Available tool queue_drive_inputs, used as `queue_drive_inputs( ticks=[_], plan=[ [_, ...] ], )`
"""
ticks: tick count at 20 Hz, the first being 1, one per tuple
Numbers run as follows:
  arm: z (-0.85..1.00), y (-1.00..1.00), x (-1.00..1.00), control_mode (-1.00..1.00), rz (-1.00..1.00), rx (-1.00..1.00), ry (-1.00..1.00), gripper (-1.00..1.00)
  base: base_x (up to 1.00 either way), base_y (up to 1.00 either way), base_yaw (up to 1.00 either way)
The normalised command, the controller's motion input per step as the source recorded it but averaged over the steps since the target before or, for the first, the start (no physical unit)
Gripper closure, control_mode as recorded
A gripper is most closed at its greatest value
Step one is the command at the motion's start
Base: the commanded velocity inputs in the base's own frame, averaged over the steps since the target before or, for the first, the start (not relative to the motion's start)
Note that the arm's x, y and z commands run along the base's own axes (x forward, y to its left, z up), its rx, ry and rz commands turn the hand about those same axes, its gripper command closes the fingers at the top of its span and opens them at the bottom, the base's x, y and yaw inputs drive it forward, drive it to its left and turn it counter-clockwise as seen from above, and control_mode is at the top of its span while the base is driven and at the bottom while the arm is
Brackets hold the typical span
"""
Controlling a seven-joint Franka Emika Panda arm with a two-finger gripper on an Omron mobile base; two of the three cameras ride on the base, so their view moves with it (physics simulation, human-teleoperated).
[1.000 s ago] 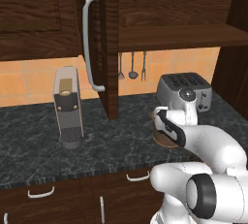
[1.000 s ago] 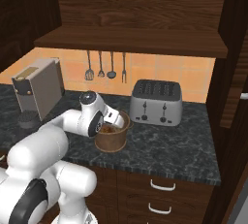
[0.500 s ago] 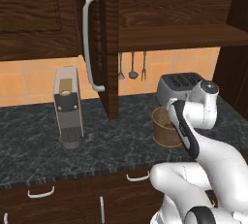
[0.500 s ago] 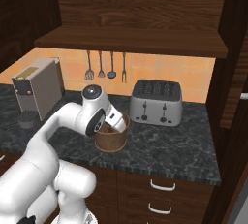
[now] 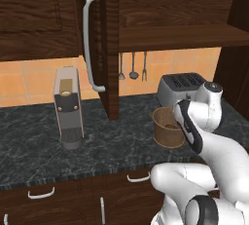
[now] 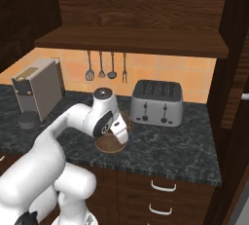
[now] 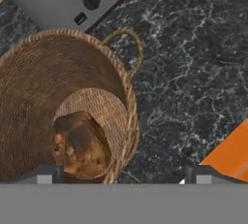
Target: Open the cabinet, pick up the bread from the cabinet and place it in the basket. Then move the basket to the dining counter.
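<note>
The jaws are standing wide apart with nothing between them, the gripper [image 7: 121,173] hanging just above the basket [image 7: 63,106], one tip over its inside and the other over the black worktop [image 7: 193,72] beside the rim. The bread [image 7: 80,145] is lying on the basket's floor, so the pick and the drop look done. The cabinet [image 5: 109,39] door is standing open above the worktop. The basket is sitting in front of the toaster [image 6: 156,103], seemingly just short of touching it, though the arm is hiding much of it there. What is remaining, I judge, is gripping the basket and carrying it to the dining counter.
</note>
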Motion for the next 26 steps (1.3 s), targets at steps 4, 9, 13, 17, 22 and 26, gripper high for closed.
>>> queue_drive_inputs(
  ticks=[4,9,13,17,22,26],
  plan=[
    [-0.12,-0.39,0.45,-1.00,-0.12,0.09,0.19,-1.00,0.00,0.00,0.00],
    [-0.18,-0.35,0.41,-1.00,-0.13,0.20,0.07,-1.00,0.00,0.00,0.00],
    [-0.26,-0.02,0.07,-1.00,-0.03,0.11,0.01,-1.00,0.00,0.00,0.00],
    [-0.25,0.13,-0.01,-1.00,0.00,0.00,0.04,-1.00,0.00,0.00,0.00],
    [-0.25,0.27,0.00,-1.00,0.00,0.00,0.07,-1.00,0.00,0.00,0.00],
    [-0.30,0.20,0.00,-1.00,0.00,0.00,0.02,-1.00,0.00,0.00,0.00]
  ],
)
